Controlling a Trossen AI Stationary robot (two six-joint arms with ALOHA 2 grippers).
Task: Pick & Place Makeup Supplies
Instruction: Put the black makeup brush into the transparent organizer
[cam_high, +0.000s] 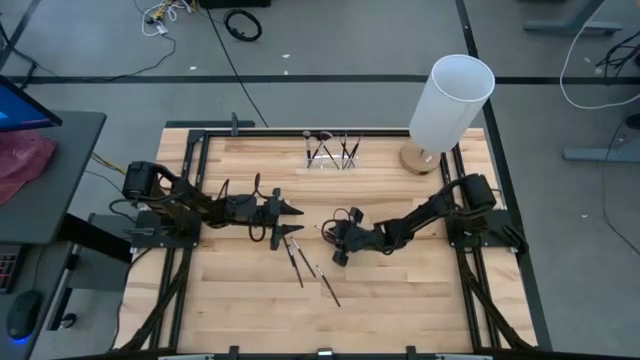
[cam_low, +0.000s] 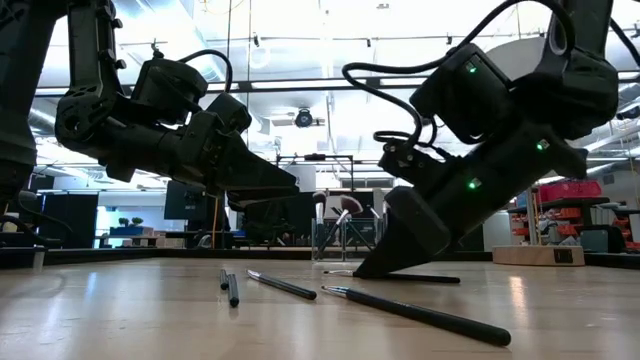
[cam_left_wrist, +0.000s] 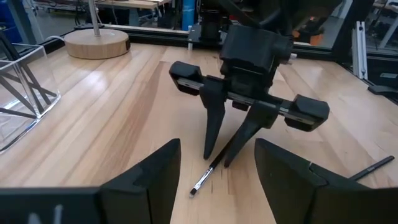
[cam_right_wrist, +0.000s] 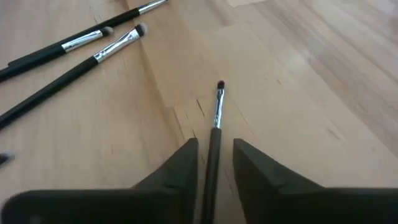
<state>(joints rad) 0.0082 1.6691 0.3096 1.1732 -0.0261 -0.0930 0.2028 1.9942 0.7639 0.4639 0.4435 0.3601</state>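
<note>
Makeup brush (cam_right_wrist: 216, 118) on table centre, lying between right gripper (cam_right_wrist: 214, 163) fingers.
Right arm reaches in from frame right, tips down on wood, jaws narrowly apart astride the black handle, not visibly clamped; silver ferrule, small dark tip. Left gripper (cam_high: 290, 222) hovers left of centre, jaws apart, empty. Other brushes (cam_high: 310, 265) lie below centre.
</note>
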